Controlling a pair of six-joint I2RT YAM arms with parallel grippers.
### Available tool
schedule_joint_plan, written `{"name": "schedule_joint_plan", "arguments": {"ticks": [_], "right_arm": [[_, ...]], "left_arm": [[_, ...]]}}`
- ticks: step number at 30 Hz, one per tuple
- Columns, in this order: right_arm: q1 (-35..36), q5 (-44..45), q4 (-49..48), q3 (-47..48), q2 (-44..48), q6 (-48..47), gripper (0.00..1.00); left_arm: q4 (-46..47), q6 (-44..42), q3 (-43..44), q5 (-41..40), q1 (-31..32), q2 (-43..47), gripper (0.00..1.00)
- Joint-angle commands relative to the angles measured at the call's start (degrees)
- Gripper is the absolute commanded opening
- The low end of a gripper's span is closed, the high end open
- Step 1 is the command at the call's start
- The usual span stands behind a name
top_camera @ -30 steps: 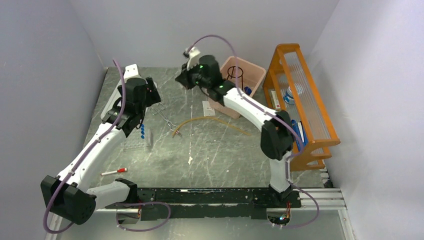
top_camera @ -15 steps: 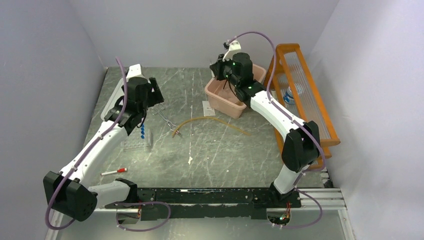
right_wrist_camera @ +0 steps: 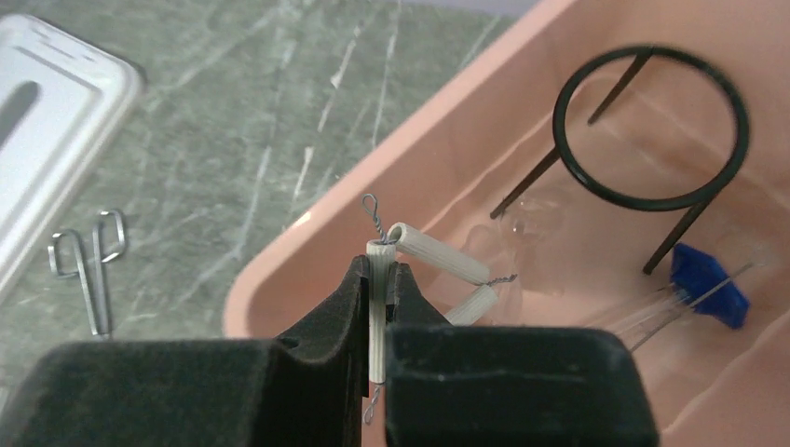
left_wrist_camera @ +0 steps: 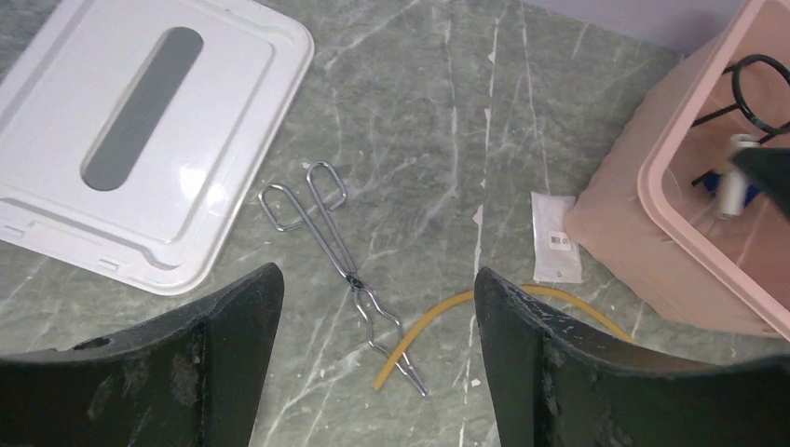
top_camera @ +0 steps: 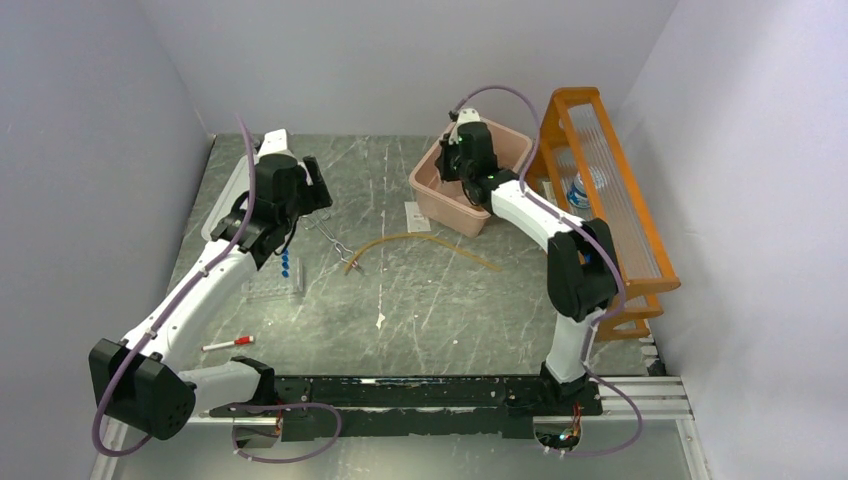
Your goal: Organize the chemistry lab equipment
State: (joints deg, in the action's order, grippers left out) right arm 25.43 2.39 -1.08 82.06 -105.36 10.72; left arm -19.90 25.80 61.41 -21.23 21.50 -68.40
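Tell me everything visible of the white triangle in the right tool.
The white triangle is three ribbed off-white tubes, ceramic by the look, strung on thin wire with twisted ends sticking out at the corners. The right tool is shut on one tube, which stands upright; the other two angle off to the right. It hangs over the inside of the pink bin, touching only the tool as far as shows.

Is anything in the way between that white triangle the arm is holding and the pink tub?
Nothing visible. The right end effector holds the white triangle over the pink tub; the black wire ring stands farther in, off to one side.
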Motion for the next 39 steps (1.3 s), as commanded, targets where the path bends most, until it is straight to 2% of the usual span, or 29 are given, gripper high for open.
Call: {"name": "schedule_joint_plan", "arguments": {"ticks": [1, 10, 19, 22, 29, 33, 35, 39], "right_arm": [[-0.92, 1.40, 2.24, 3.67, -5.88, 3.15, 0.00], [-1.07, 2.64, 3.48, 5.12, -11.33, 6.76, 0.01], [-1.06, 0.57, 3.74, 4.46, -7.82, 8.50, 0.32], [-0.95, 0.01, 4.19, 4.56, -5.54, 8.75, 0.37], [0.04, -0.85, 5.68, 5.11, -0.17, 7.61, 0.41], [4.08, -1.86, 6.13, 5.37, 1.93, 1.78, 0.45], [6.63, -5.86, 7.02, 5.73, 1.74, -3.73, 0.47], [12.34, -11.93, 12.95, 7.83, -1.88, -16.07, 0.51]], "left_arm": [[2.72, 1.66, -2.23, 5.76, -0.49, 0.98, 0.79], [2.22, -1.19, -2.41, 6.61, -0.49, 1.12, 0.80], [3.40, -2.22, -2.37, 9.27, -0.49, 0.47, 0.80], [3.38, -2.16, -2.34, 9.56, -0.49, 0.38, 0.80], [3.16, -1.71, -2.56, 10.50, -0.49, -0.08, 0.80], [2.95, -1.59, -2.63, 11.39, -0.49, -0.74, 0.80], [2.71, -1.24, -2.48, 11.21, -0.49, -0.81, 0.80], [0.90, 0.23, -2.11, 4.55, -0.49, 0.69, 0.79]]}}
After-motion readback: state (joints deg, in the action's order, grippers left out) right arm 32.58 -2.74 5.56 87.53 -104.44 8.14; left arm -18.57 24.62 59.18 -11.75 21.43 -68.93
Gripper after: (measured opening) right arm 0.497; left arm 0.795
